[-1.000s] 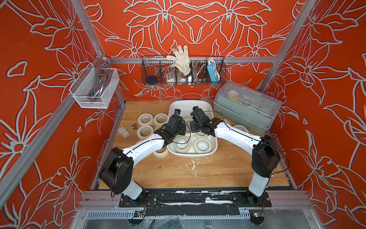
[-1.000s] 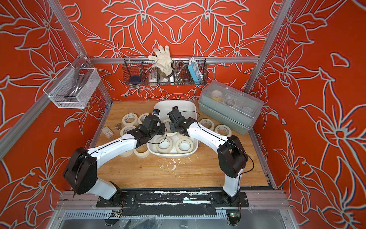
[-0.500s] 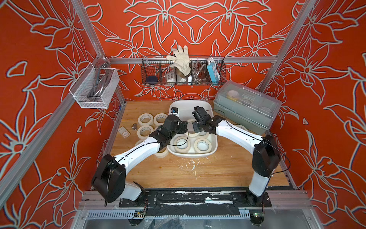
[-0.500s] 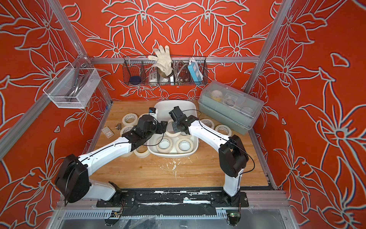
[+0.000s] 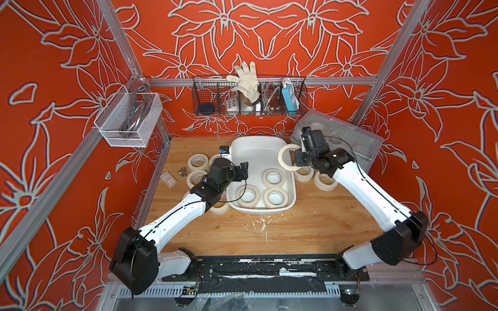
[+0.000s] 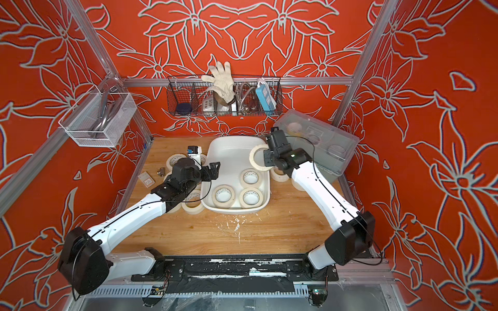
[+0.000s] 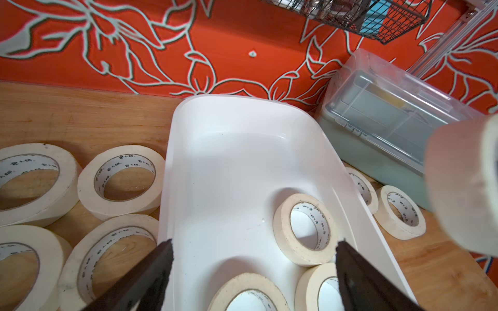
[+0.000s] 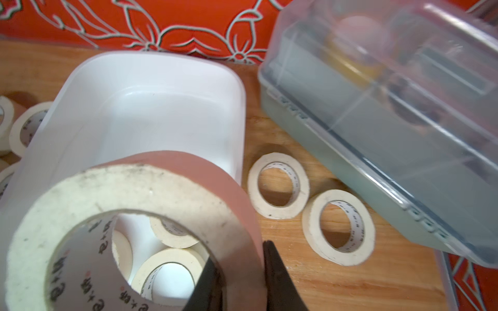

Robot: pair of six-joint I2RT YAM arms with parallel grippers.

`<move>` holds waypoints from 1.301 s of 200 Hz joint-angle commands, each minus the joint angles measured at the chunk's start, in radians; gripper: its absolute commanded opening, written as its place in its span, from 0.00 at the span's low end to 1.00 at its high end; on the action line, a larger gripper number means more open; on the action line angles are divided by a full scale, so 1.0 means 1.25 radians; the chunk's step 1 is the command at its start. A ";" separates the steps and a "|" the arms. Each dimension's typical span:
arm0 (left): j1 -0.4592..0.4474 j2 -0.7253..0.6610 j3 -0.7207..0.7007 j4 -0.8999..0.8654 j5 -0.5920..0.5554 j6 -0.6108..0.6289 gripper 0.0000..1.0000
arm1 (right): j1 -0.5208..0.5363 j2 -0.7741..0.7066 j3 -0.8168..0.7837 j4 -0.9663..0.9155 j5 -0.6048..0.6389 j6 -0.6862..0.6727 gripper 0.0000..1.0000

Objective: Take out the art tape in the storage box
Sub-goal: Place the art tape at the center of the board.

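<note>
Walls (image 5: 269, 40): orange-red, patterned with large grey-white outlined flowers. Table (image 5: 296, 229): pale wood grain, flecked white at centre. Tub (image 5: 258, 150): glossy white. Each tape roll (image 5: 266, 198): cream, its core white with small dark printed marks. Lidded box (image 5: 358, 142), right of frame: grey-green under a clear lid. Wire basket (image 5: 204, 91): black; mesh basket (image 5: 126, 126), upper left: white. Glove (image 5: 246, 80): off-white. Power strip (image 5: 289, 98): blue. Arms (image 5: 177, 215): white, black joints.

Grey-green lidded box (image 5: 359, 140) on wooden table (image 5: 296, 229); glove (image 5: 246, 80) in black wire basket (image 5: 204, 94); white mesh basket (image 5: 118, 129)
</note>
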 commanded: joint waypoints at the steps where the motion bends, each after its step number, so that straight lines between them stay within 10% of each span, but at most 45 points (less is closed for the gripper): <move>1: 0.004 0.015 0.010 0.009 0.006 -0.006 0.93 | -0.043 -0.065 -0.030 -0.027 -0.001 0.002 0.00; 104: 0.006 0.071 0.032 0.003 0.015 -0.023 0.93 | -0.262 -0.214 -0.283 0.021 -0.067 0.183 0.00; 260: 0.006 0.107 0.046 0.001 0.018 -0.024 0.93 | -0.283 -0.059 -0.514 0.261 -0.223 0.169 0.00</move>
